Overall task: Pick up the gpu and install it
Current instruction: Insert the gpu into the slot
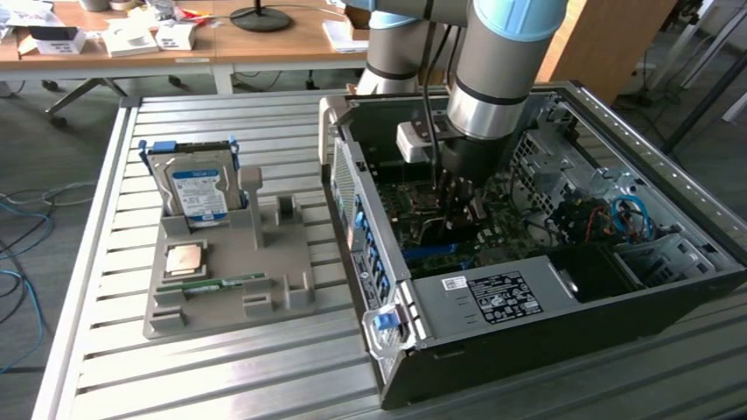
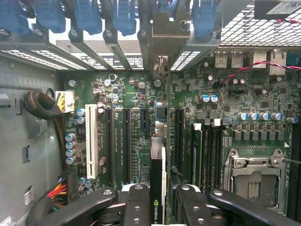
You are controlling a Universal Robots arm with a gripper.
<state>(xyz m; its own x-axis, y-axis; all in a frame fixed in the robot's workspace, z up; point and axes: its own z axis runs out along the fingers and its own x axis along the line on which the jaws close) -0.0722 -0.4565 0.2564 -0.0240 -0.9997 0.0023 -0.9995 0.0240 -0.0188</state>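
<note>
The single end effector (image 2: 157, 200), reaching into the one open computer case (image 1: 491, 367), has its two fingers (image 2: 136, 202) clamped on the one gpu (image 2: 157, 172), which sits edge-on between them over the motherboard (image 2: 127, 94), while one hard drive (image 1: 198, 188) stands well apart from it on the bench (image 1: 233, 367).

**A:** What lies on the slatted metal counter (image 1: 94, 289), at the exterior view's left?

**B:** A grey holder (image 1: 286, 302). A hard drive (image 1: 198, 188) with a blue-white label stands upright at its far end. A square processor chip (image 1: 185, 260) lies flat mid-tray, with a narrow memory stick (image 1: 216, 283) just beside it.

**A:** And beyond?

**B:** A wooden counter (image 1: 268, 48) bearing small white boxes (image 1: 129, 39).
</note>
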